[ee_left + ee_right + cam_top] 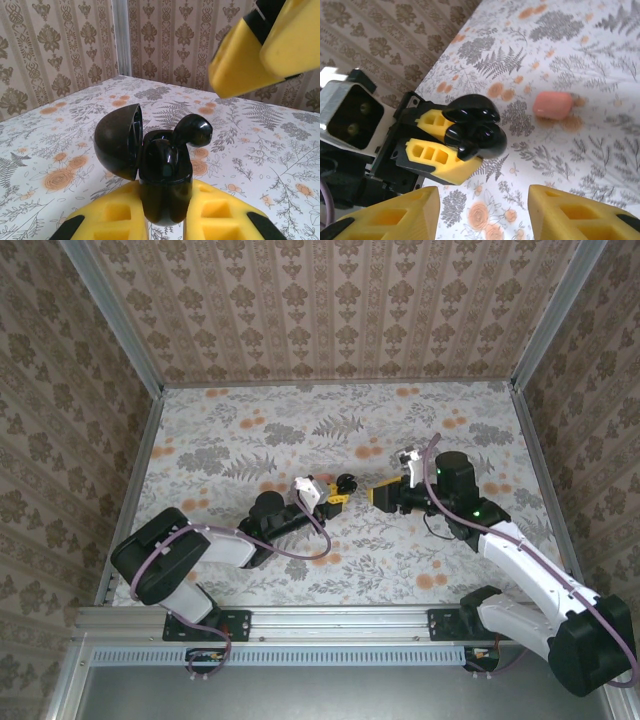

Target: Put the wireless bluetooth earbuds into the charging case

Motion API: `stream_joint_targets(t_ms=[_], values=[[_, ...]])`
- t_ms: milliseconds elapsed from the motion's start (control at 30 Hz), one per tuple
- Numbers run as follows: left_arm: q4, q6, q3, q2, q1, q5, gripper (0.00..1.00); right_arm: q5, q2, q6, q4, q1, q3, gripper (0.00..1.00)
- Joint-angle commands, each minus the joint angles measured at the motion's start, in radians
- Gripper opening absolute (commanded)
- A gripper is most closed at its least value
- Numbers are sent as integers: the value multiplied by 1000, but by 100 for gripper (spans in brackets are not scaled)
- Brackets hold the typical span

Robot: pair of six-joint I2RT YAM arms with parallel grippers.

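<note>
Left arm [205, 545] extends low across the table [250, 430] toward centre, left jaws pinching an open black case [165, 185]. A black earbud [192, 131] stands partly seated in it. Right arm [520, 560] faces opposite, right jaws spread, near the case.

Held upright in the left gripper [165, 222]: black charging case [164, 190], lid [117, 142] swung open to the left. Poking out of its top, a black earbud [194, 131]. Upper right, the yellow right gripper [267, 52], above the flowered surface [260, 150].

Earbud [192, 131], seemingly, in case [162, 175] within left gripper [165, 222].
</note>
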Motion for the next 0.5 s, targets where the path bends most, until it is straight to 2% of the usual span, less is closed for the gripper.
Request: stream_joint_targets(t_ms=[0,467], values=[[-4,25,-4,-30,-5,-14,13,33,-21,141,-47,19,16,50],[-16,25,-1,-32,-13,-25,13,74,122,139,-84,116,150,47]])
